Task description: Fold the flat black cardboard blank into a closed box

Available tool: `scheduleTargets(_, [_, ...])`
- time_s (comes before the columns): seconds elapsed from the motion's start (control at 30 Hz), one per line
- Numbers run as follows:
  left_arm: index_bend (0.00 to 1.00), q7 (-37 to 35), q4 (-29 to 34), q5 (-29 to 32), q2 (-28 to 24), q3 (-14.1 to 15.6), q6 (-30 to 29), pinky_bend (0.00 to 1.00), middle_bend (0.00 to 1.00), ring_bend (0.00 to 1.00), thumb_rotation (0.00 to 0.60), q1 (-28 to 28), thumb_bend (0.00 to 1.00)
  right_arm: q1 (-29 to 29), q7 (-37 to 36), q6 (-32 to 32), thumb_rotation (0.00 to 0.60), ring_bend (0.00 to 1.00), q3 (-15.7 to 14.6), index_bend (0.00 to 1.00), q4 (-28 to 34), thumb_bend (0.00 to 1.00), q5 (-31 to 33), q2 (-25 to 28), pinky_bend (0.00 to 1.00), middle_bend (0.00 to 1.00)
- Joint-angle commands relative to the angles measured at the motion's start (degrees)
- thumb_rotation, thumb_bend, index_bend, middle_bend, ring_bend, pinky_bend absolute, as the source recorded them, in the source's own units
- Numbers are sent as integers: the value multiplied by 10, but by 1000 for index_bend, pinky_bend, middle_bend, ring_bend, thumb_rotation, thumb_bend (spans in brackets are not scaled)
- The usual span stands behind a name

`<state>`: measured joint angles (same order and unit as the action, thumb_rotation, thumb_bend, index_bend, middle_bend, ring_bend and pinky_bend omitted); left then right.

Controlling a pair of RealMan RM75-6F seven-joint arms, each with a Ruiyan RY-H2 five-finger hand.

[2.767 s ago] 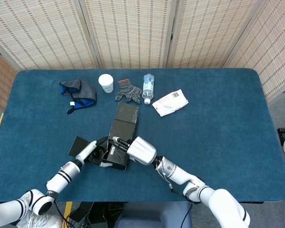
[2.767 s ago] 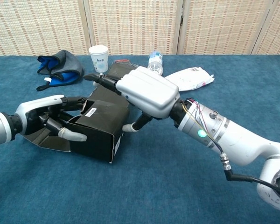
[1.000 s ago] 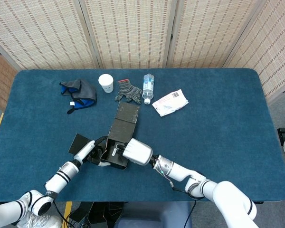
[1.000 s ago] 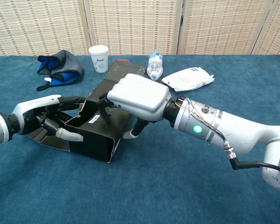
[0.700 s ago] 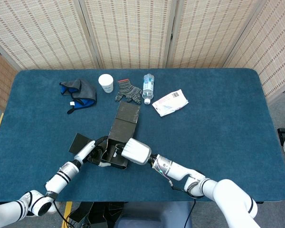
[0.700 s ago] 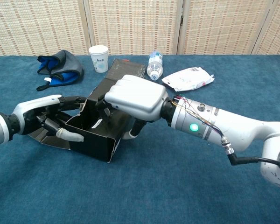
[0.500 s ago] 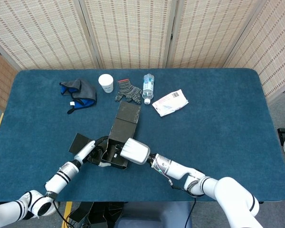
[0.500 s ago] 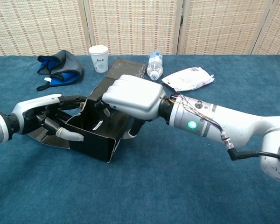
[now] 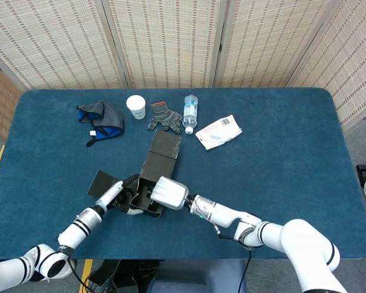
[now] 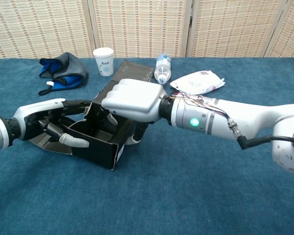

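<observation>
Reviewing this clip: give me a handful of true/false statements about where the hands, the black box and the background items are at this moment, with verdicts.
1. The right hand reaches down into the open top of the black cardboard box. True.
2. The box is closed, its lid flap folded down. False: the top is open and the lid flap extends away toward the far side of the table.
3. The left hand is at the box's left end, fingers on its wall. True.
4. The paper cup lies tipped on its side. False: it stands upright.
5. The water bottle lies between the knit glove and the white packet. True.
6. The left hand holds the blue-grey cloth. False: the cloth lies apart at the back.
</observation>
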<state>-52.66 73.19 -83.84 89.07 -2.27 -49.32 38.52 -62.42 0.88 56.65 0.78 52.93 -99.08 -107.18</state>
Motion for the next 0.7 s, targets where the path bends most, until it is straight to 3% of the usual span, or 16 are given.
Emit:
scheduleTargets(0.03, [122,-2,2,1,0,0,1,887,139,627,600,-1,95,-10,14,-19,600,776,4,601,16,294,4,12,1000,502])
scheduleTargets(0.47, [122,-8,4,5,1,-2,9,887,139,627,600,0,95,-26,32,-43,600,814,-2,700,45,388,-2,33,1000,595])
scheduleTargets(0.7, [122,-13,5,8,0,-3,13,887,139,627,600,0,95,-26,33,-43,600,822,-7,705,49,430,-7,38,1000,654])
